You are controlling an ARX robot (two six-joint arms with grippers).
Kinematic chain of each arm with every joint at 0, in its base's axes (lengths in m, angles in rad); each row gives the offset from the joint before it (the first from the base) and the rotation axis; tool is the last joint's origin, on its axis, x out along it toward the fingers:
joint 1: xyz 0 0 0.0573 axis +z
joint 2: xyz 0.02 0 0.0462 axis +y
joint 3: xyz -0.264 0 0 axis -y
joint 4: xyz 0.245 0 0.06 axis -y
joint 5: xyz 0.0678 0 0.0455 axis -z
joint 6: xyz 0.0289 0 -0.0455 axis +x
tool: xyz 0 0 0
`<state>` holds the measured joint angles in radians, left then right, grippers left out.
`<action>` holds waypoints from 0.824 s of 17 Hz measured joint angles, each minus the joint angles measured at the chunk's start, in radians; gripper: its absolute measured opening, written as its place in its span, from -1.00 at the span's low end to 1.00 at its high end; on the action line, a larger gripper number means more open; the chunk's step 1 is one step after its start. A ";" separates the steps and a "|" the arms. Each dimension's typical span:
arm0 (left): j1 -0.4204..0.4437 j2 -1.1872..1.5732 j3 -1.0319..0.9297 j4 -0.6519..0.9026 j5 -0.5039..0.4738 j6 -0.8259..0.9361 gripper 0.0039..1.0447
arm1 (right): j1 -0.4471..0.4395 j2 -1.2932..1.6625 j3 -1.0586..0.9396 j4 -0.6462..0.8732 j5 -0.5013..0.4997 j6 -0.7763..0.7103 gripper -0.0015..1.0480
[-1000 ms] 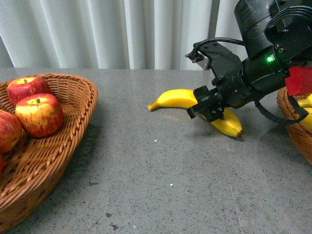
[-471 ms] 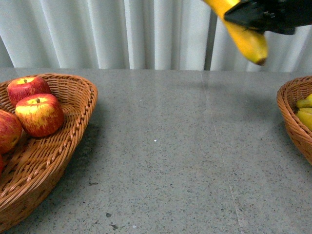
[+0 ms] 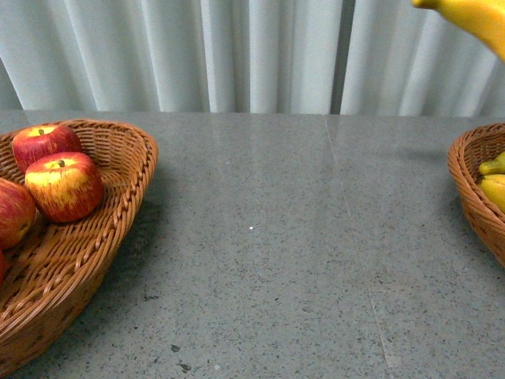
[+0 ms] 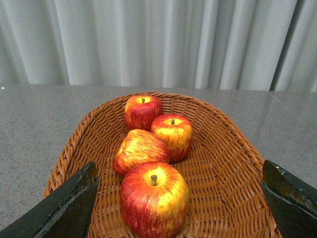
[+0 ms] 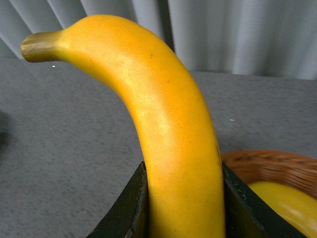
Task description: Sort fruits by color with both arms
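Right end effector (image 5: 181,213) pinching banana (image 5: 163,134) between both jaws, held high above worktop (image 3: 276,237), near banana basket (image 3: 473,189). Carry step; next, lowering over that basket and releasing. Long axis roughly upright, stem tip uppermost. Left end effector (image 4: 178,198) spread above apples (image 4: 153,198).

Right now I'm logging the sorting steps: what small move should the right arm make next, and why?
Probably carry the banana sideways over the right basket and lower it. The right gripper is clamped on it, high above the table, and that basket already holds bananas, while the apples sit in the other.
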<state>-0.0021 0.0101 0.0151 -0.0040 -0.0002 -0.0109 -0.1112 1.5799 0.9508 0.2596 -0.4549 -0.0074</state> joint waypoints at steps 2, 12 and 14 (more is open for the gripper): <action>0.000 0.000 0.000 0.000 0.000 0.000 0.88 | -0.082 -0.063 -0.059 0.000 -0.011 -0.073 -0.39; 0.000 0.000 0.000 0.000 0.000 0.000 0.88 | -0.222 -0.175 -0.216 -0.113 -0.079 -0.297 0.39; 0.000 0.000 0.000 0.000 0.000 0.000 0.88 | -0.215 -0.231 -0.215 -0.090 -0.128 -0.250 0.74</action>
<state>-0.0021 0.0101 0.0151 -0.0040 -0.0006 -0.0109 -0.3264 1.3487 0.7357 0.1696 -0.5827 -0.2573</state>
